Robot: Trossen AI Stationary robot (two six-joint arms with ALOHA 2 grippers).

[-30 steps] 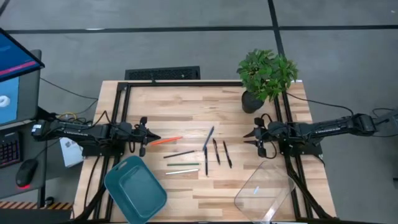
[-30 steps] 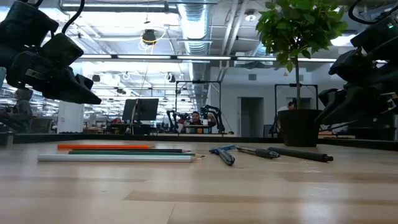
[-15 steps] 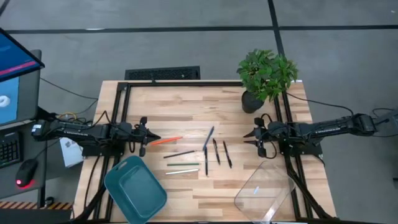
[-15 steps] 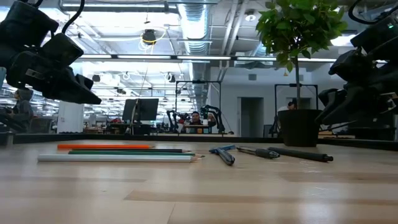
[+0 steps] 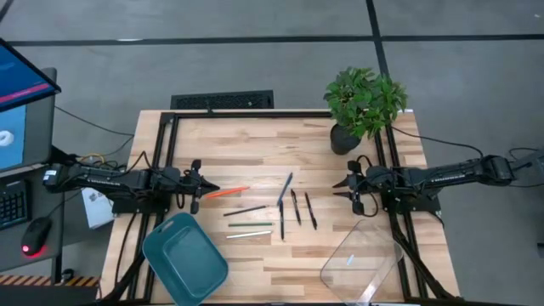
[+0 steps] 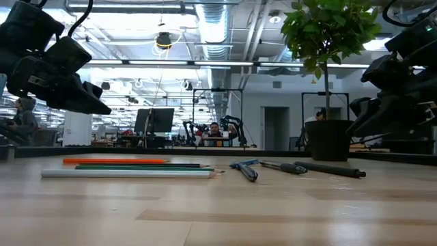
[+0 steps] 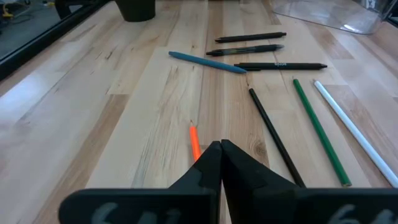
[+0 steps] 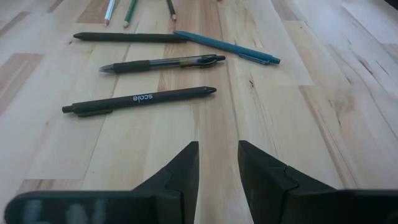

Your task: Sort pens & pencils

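Several pens lie flat mid-table: a blue one (image 5: 285, 189) and black ones (image 5: 296, 206) (image 5: 311, 211) (image 5: 281, 221). To their left lie the pencils: orange (image 5: 228, 192), dark (image 5: 245, 210), green (image 5: 251, 224) and white (image 5: 249, 235). My left gripper (image 5: 206, 189) hangs shut above the table, just left of the orange pencil's near end (image 7: 194, 142). At the pens' right, my right gripper (image 5: 337, 187) hangs open with nothing between its fingers; the nearest pen (image 8: 140, 99) lies ahead of it.
A teal tray (image 5: 184, 259) sits at the near left and a clear container (image 5: 361, 259) at the near right. A potted plant (image 5: 364, 106) stands at the far right corner. Bare wood lies between the sticks and the table's far edge.
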